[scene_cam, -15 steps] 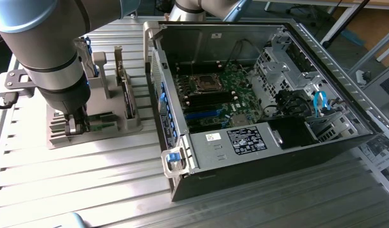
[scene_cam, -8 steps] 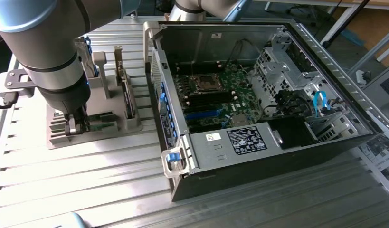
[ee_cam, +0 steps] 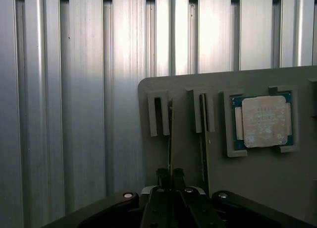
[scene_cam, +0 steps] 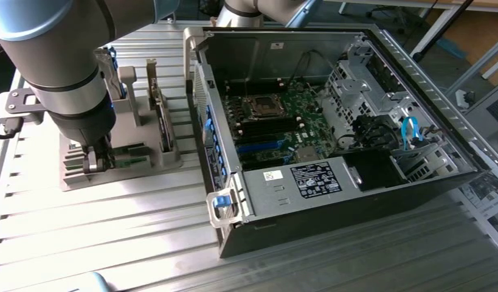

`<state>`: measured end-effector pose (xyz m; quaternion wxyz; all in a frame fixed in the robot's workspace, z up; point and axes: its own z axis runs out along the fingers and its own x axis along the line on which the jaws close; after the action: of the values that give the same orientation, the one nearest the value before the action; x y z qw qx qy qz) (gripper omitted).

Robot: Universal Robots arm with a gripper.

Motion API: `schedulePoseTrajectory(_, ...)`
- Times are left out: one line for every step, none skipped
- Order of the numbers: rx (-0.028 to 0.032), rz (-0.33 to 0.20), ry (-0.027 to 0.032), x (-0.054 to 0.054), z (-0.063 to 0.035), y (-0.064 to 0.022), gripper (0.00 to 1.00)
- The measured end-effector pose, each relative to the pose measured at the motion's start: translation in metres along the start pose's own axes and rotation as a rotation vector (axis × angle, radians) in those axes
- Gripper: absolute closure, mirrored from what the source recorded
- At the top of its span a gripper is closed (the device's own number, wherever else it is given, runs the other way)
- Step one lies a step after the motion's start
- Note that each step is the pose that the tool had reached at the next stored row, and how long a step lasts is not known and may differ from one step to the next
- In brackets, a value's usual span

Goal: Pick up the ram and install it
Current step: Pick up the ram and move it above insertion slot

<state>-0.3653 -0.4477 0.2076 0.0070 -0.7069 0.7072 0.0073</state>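
Here, hand (ee_cam: 171, 177) clenched on ram (ee_cam: 171, 134) in grey holder (ee_cam: 257, 183), case label (scene_cam: 315, 180) illegible.

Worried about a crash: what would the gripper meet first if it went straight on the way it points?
The gripper is shut on the ram, so it would likely drive that into the grey holder right beneath.

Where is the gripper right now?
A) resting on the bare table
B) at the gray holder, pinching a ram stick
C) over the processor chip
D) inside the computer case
B: in the wrist view the gripper is closed on the ram, which stands on edge in the gray holder.
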Motion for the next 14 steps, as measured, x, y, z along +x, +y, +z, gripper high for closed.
schedulePoseTrajectory(0.0001,0.000,0.0000,0.0000,0.0000,0.0000,0.86)
schedulePoseTrajectory(0.0000,0.000,0.0000,0.0000,-0.0002,0.0000,0.86)
schedulePoseTrajectory(0.0000,0.000,0.0000,0.0000,-0.0003,0.0000,0.86)
schedulePoseTrajectory(0.0000,0.000,0.0000,0.0000,-0.0004,0.0000,0.86)
schedulePoseTrajectory(0.0000,0.000,0.0000,0.0000,-0.0005,0.0000,0.86)
schedulePoseTrajectory(0.0000,0.000,0.0000,0.0000,-0.0006,0.0000,0.86)
schedulePoseTrajectory(0.0001,0.000,0.0000,0.0000,-0.0007,0.0000,0.86)
schedulePoseTrajectory(0.0000,0.000,0.0000,0.0000,-0.0008,0.0000,0.86)
schedulePoseTrajectory(0.0001,0.000,0.0000,0.0000,-0.0009,0.0000,0.86)
schedulePoseTrajectory(0.0000,0.000,0.0000,0.0000,-0.0014,0.0000,0.86)
schedulePoseTrajectory(0.0001,0.000,0.0000,0.0000,-0.0015,0.0000,0.86)
schedulePoseTrajectory(0.0001,0.000,0.0000,0.0000,-0.0016,0.0000,0.86)
schedulePoseTrajectory(0.0000,0.000,0.0000,0.0000,-0.0017,0.0000,0.86)
schedulePoseTrajectory(0.0000,0.000,0.0000,0.0000,-0.0018,0.0000,0.86)
